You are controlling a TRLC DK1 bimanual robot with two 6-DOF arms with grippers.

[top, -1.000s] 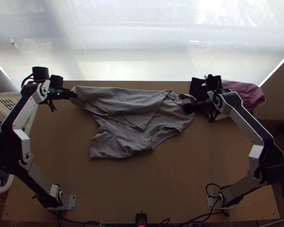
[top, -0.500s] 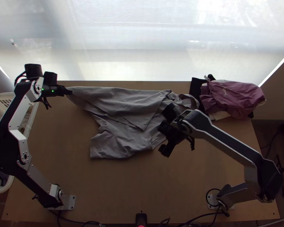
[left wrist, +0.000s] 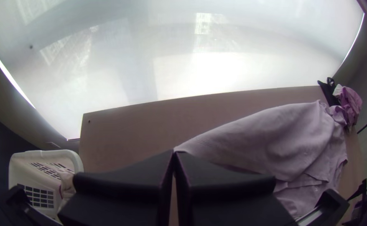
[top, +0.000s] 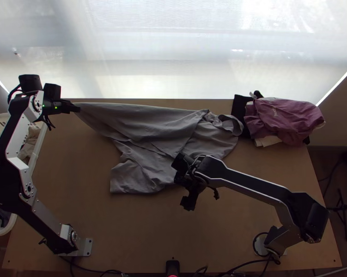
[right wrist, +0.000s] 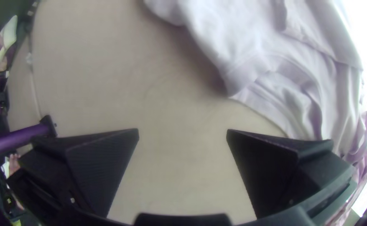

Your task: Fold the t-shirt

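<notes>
Item, one grey t-shirt (top: 150,124): lying over the far middle of the table (top: 150,231), roughly doubled over itself, rumpled where the layers cross and bunched at its right end. Item, my left gripper (left wrist: 174,151): clamped on the shirt's far left corner, the cloth drawn to a point from its tips. Item, my right gripper (right wrist: 182,134): fingers wide apart, nothing between them, beside the shirt's near edge. Handling, as I judge it: light, limp, thin knit, neither slippery nor fragile, apt to crease and to drag its under layer along. Best holds: the loose near-left corner, or the banded opening on the near edge, pinching both layers low against the wood. Adjacent stock: pink garment (top: 284,117) heaped with black cloth (top: 239,108) just beyond the bunched end, likely to snag a wide sweep; white basket (left wrist: 45,154), pale cloth (left wrist: 67,184) inside, by my left arm, limiting a further pull that way. Obstruction: my own right arm (top: 252,187), crossing above the near side.
</notes>
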